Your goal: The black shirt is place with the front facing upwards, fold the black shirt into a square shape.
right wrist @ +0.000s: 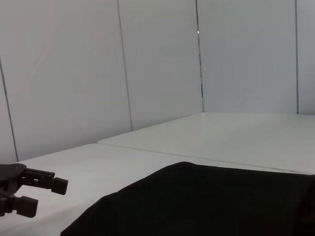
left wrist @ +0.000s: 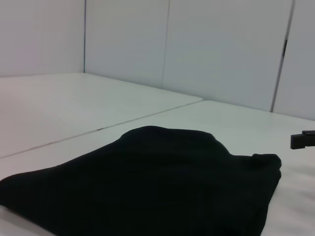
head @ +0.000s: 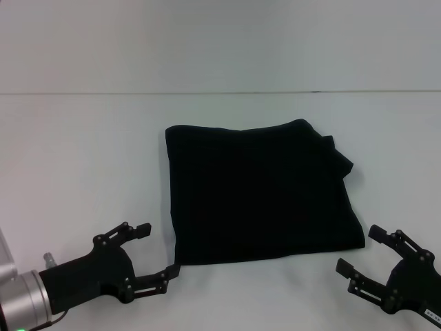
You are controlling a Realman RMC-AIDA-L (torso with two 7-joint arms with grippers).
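Note:
The black shirt (head: 260, 191) lies folded into a rough square in the middle of the white table, with a small lump of cloth sticking out at its far right corner. No print shows on it. My left gripper (head: 158, 249) hovers open a little above the table just off the shirt's near left corner, empty. My right gripper (head: 360, 250) is open and empty just off the near right corner. The shirt (left wrist: 147, 187) fills the lower part of the left wrist view, and the shirt (right wrist: 206, 201) also shows in the right wrist view, where the left gripper (right wrist: 42, 194) appears farther off.
The white table (head: 83, 158) has a seam line (head: 207, 92) running across its far part. White wall panels (left wrist: 221, 49) stand behind the table.

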